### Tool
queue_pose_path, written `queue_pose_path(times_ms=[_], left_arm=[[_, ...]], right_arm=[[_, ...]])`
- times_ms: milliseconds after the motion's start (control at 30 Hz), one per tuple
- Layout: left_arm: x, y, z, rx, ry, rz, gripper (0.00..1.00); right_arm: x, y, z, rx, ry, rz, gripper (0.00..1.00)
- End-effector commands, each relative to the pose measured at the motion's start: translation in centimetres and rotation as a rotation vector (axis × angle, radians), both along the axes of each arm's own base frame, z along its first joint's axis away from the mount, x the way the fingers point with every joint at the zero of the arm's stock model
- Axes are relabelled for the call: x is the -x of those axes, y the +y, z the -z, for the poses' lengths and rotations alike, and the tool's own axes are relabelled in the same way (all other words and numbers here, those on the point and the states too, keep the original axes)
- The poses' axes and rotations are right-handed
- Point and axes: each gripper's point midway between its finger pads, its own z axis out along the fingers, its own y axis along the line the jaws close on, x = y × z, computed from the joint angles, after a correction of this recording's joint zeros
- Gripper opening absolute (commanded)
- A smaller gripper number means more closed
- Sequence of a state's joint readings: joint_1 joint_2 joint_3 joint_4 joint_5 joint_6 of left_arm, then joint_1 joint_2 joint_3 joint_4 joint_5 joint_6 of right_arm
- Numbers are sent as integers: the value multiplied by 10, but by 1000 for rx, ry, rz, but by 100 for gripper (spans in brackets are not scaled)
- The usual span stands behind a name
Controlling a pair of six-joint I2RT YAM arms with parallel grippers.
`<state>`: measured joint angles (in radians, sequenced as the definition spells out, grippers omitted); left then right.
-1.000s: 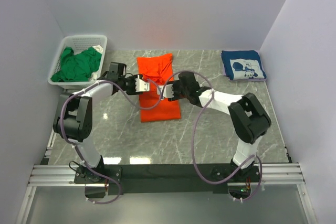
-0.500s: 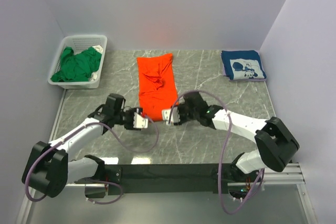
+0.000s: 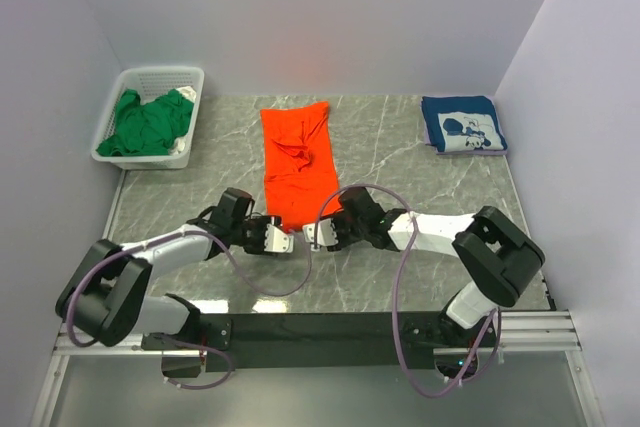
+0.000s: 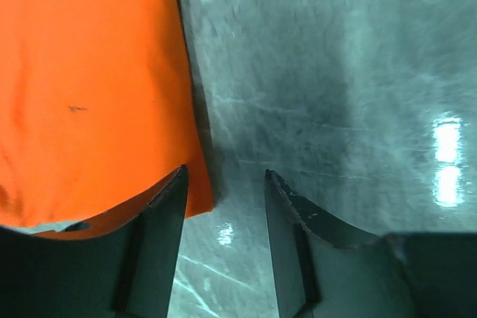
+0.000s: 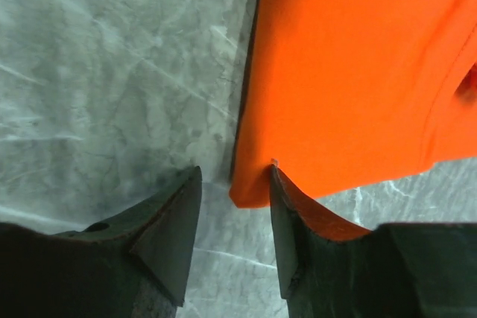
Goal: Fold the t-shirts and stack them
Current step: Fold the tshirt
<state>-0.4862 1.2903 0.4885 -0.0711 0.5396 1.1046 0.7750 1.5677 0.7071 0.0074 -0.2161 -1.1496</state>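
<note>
Straddling near corners of the plain bright orange cloth t-shirt [image 3: 295, 162], left gripper [image 4: 223, 173] and right gripper [image 5: 235, 169] gape apart; we judge it light, limp: pinch there.

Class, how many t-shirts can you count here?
3: orange shirt flat at centre, navy shirt folded far right, green shirt in the basket, which may hide more.

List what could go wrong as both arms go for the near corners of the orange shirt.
1. The left fingers and right fingers are open around only the very tip of each near corner of the orange t-shirt. Closing may catch a sliver that slips out on lifting.
2. Both sets of fingers sit close together at the near hem and could bump.
3. The bunched cloth toward the far end may leave a lumpy fold.
</note>
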Motion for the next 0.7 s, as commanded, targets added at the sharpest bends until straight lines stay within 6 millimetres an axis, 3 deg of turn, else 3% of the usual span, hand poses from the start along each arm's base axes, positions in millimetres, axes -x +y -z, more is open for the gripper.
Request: queue_pose_path(times_ms=[0, 33, 100, 133, 233, 333, 667], left_arm=[[-20, -3, -1, -15, -48, -29, 50], [-20, -1, 5, -34, -36, -38, 48], [-23, 0, 7, -49, -37, -42, 43], [-25, 1, 9, -57, -42, -39, 36], [-26, 0, 8, -60, -42, -42, 19], [-21, -1, 3, -46, -25, -33, 1], [9, -4, -25, 34, -15, -11, 1]], right_arm=[[-11, 7, 1, 4, -45, -8, 48], [-15, 9, -1, 12, -57, -8, 46], [-16, 8, 7, 39, -36, -4, 32], [-19, 10, 4, 37, -40, -4, 21], [-16, 9, 5, 42, -38, -8, 0], [-12, 6, 0, 34, -19, 5, 0], [11, 1, -30, -12, 12, 14, 0]])
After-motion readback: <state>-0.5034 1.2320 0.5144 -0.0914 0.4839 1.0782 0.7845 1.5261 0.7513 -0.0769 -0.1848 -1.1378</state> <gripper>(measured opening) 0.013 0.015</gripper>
